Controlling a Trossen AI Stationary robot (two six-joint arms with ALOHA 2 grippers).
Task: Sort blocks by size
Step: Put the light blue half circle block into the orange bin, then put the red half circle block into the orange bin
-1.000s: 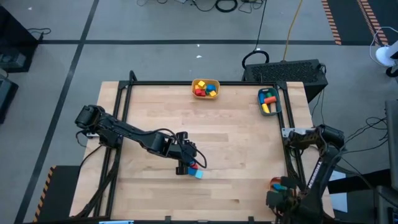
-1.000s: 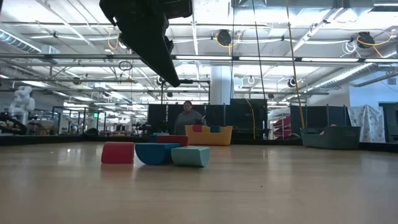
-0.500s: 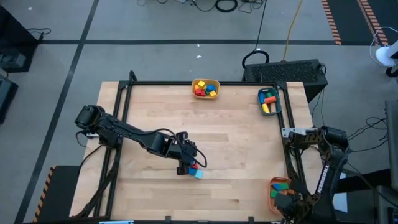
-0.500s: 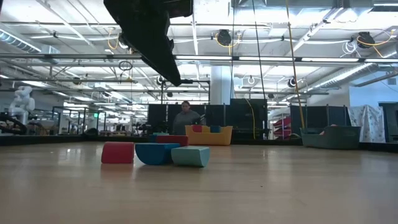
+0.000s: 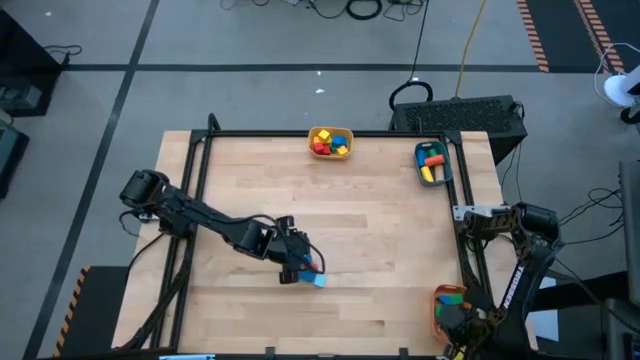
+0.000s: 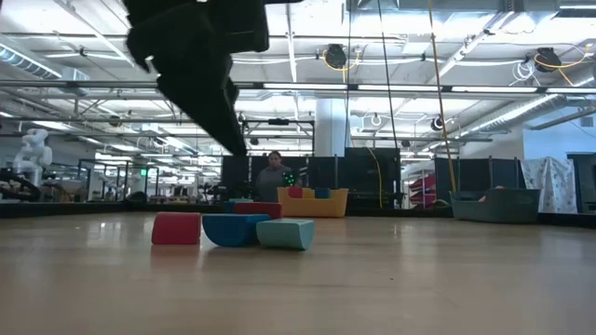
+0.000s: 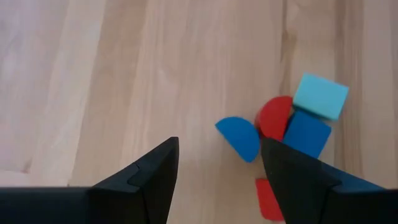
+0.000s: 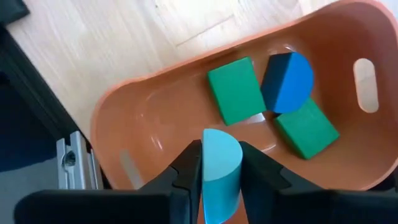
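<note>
A cluster of small blocks lies flat on the table left of centre. In the left wrist view it shows a blue half-cylinder, a red block, a blue cube, a cyan cube and another red block. My left gripper is open and empty, above the table just left of the cluster. My right gripper is shut on a cyan half-cylinder block above the orange bin at the table's near right corner. My right gripper pinches the cyan half-cylinder by two opposite sides between its two fingers. The fingers point down from above. The block is lifted clear above the inside of the orange bin, its rounded end away from the gripper.
The orange bin holds two green blocks and a blue half-cylinder. A yellow bin with blocks stands at the far edge, and a teal bin with blocks at the far right. A person stands far behind the table.
My left gripper has dipped a little lower beside the block cluster, staying open. My right arm has shifted slightly toward the near edge over the orange bin, uncovering more of it in the high view. The blocks on the table have kept still.
</note>
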